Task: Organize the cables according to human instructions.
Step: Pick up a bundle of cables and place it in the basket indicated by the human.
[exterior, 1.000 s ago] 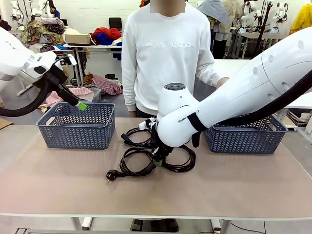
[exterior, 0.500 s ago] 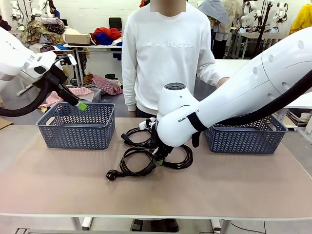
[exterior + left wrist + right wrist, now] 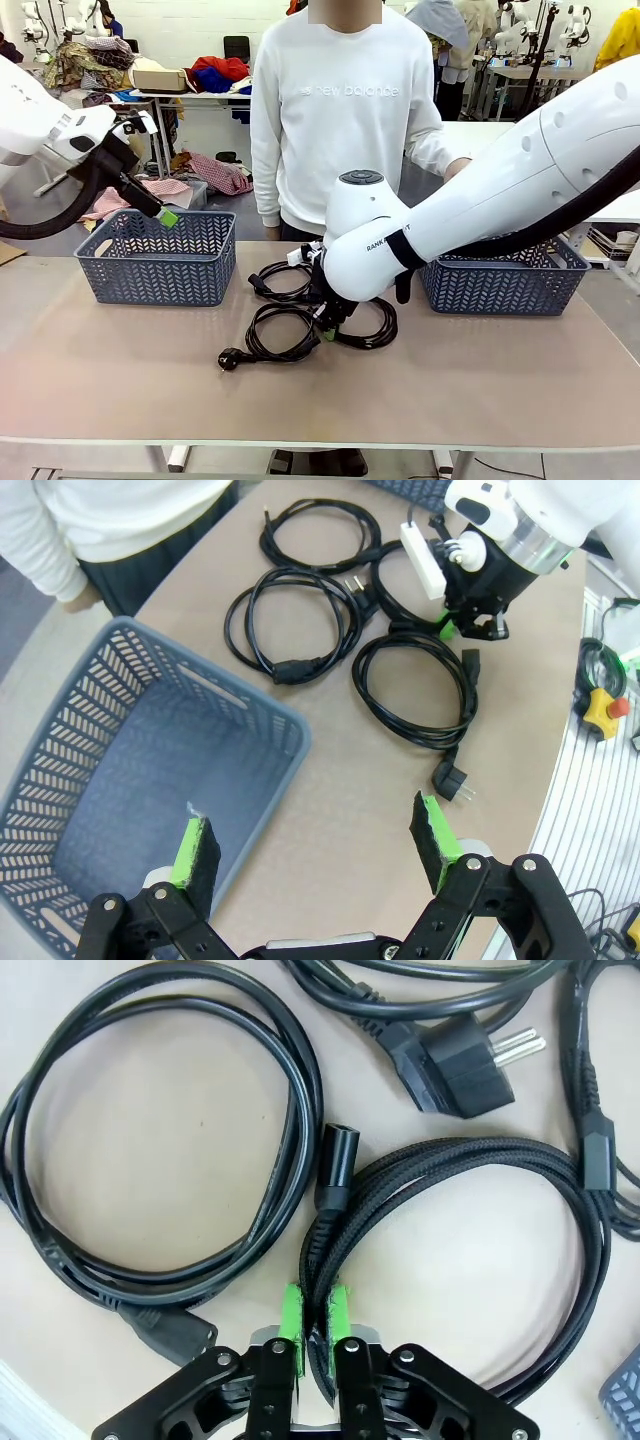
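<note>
Braided cable (image 3: 470, 1150), clear up close, pinched by right fingers (image 3: 291, 1325); left fingers (image 3: 195, 845) spread.

Four black cables (image 3: 290, 670), each wound flat, sit around mid-bench.
You'll find the coils bunched close together, nearer the far edge of the bench than the near one. The braided coil (image 3: 470, 1150) is pinched between the pads of your right hand (image 3: 315, 1310); whether it is lifted off the bench is unclear. A smooth coil (image 3: 303, 1110) lies just beside it, one connector end almost against the braid. The coil closest to the near edge (image 3: 275, 357) trails its round plug (image 3: 230, 358) toward the near-left corner.
</note>
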### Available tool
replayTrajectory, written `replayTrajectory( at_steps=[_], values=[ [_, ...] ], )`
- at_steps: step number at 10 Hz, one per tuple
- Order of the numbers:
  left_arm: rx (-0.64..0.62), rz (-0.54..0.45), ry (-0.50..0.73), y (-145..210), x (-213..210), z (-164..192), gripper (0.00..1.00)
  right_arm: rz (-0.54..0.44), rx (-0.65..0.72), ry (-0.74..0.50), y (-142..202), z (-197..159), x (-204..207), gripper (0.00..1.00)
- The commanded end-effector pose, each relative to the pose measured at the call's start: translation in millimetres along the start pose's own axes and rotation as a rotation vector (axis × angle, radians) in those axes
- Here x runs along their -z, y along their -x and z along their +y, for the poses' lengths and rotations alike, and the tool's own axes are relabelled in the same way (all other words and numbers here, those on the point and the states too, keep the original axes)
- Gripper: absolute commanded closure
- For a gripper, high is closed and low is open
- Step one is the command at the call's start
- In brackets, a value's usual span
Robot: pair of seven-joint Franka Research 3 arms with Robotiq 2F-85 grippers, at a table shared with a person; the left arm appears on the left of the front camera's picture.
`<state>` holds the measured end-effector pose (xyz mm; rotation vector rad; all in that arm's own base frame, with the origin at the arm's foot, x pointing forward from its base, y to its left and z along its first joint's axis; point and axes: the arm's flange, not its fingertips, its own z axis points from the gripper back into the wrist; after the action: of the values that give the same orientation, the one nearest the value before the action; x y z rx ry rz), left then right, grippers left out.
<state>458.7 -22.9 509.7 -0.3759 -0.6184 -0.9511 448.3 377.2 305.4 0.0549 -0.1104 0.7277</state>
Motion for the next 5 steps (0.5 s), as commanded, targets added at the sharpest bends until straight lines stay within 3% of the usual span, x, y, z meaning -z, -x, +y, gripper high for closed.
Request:
replayTrajectory(
  at_steps=[1,5],
  values=[
    [0.012,-0.032,0.014,2,0,0,0.0,0.017,0.019,-0.029,22,7,-9,1.0],
    [0.012,-0.032,0.014,2,0,0,0.0,0.014,-0.038,-0.041,41,12,-45,1.0]
  ],
)
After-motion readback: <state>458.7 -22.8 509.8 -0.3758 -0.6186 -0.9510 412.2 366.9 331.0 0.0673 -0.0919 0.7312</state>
